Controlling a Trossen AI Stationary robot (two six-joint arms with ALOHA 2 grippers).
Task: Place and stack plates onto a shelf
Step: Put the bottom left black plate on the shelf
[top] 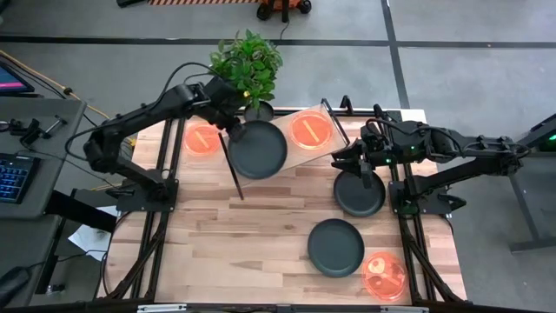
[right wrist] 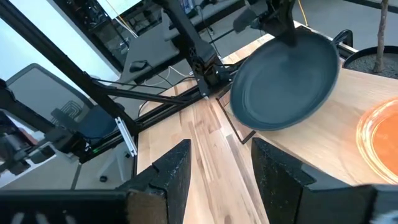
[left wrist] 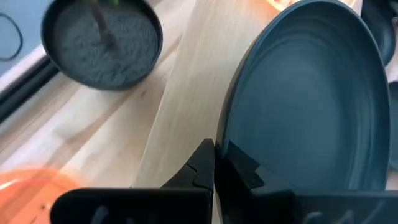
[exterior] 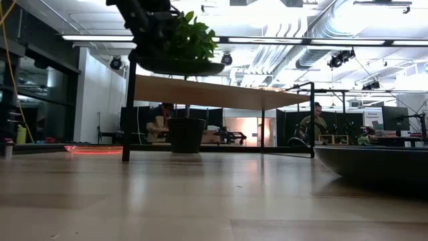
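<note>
Left claw (left wrist: 214, 163): pinching the near rim of a dark plate (top: 257, 149), fingers pressed onto the edge.
Plate: carried just ahead of the claw, over the shelf (top: 280, 149), tilted, not yet flat on the board.
Shelf: directly beneath claw and plate; an orange plate (top: 311, 130) already sits on it, just beyond the dark one.
Key relation: bare board lies right below the plate, so I judge the move is straight down.
Right claw (right wrist: 217, 163): spread, holding nothing, waiting over another dark plate (top: 360, 194) on the table.
Nearer arm: the left.
</note>
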